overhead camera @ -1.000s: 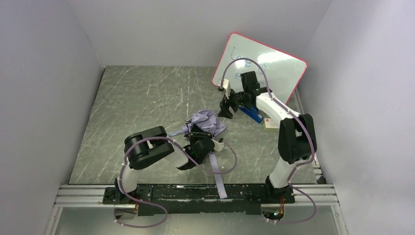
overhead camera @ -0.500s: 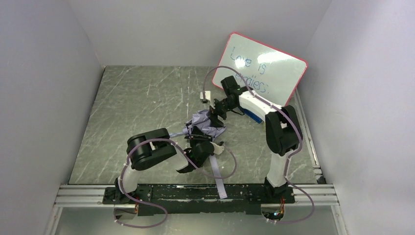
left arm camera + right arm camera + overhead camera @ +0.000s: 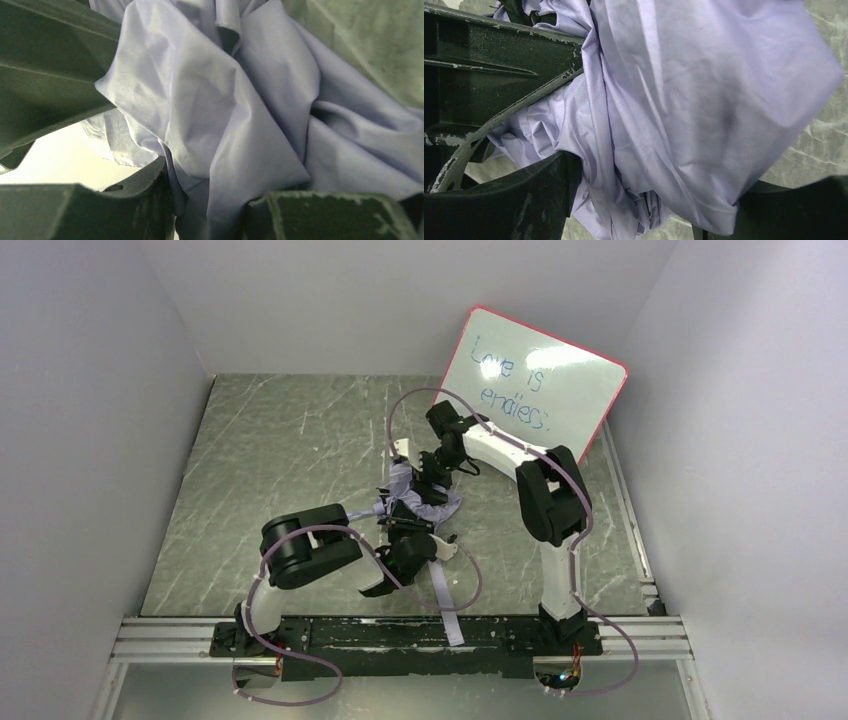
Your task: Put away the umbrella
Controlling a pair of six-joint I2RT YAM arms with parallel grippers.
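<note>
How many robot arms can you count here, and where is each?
2. The left arm stands near left, bent toward the umbrella in the middle; the right arm reaches to it from near right.

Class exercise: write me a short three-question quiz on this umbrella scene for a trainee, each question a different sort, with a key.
1. True or false: the red-framed whiteboard lies flat on the grey-green marbled table.
2. Which arm's end effector meets the crumpled pale lavender fabric umbrella from the far side of the table? A) left B) right C) neither
3. Fill in: both wrist views are filled mostly with ____ fabric.

Key:
1. False: it stands propped at the back.
2. B: the right end effector.
3. Lavender.
</note>
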